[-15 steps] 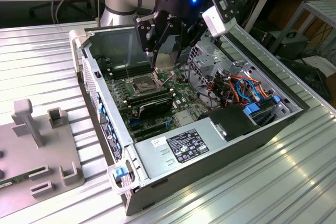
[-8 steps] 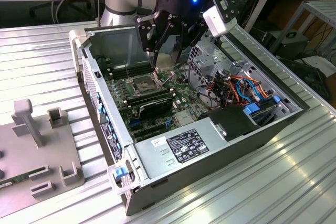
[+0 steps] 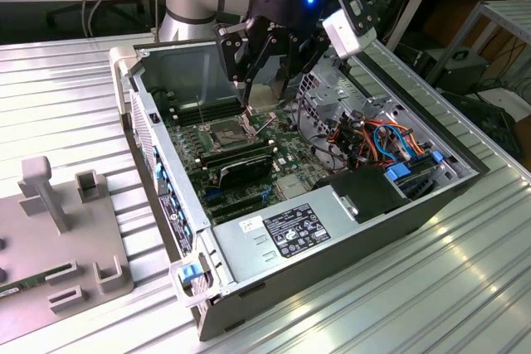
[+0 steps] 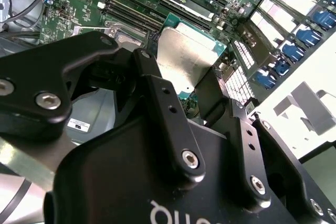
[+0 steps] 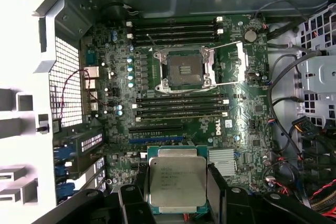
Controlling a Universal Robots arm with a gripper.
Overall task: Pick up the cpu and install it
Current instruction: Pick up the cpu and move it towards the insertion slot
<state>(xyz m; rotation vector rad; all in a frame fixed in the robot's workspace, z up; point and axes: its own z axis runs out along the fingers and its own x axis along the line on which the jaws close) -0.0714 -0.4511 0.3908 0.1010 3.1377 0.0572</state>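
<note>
The cpu (image 5: 177, 182) is a flat square chip with a dull silver top, and my gripper (image 5: 177, 195) is shut on it, one black finger on each side. In the exterior view the cpu (image 3: 264, 95) hangs tilted under the gripper (image 3: 265, 104), above the green motherboard (image 3: 286, 151) inside the open computer case. The dark square socket (image 5: 185, 70) with its metal frame lies uncovered on the board, and the chip is held off to one side of it. In the second wrist view the cpu (image 4: 186, 59) shows between the black fingers (image 4: 157, 93).
Long black memory sticks (image 5: 181, 107) lie beside the socket. A power supply (image 3: 290, 234) fills the case's near end, with coloured cables (image 3: 377, 143) and a drive bay on the exterior view's right. A grey fixture (image 3: 62, 238) stands on the ribbed table at the left.
</note>
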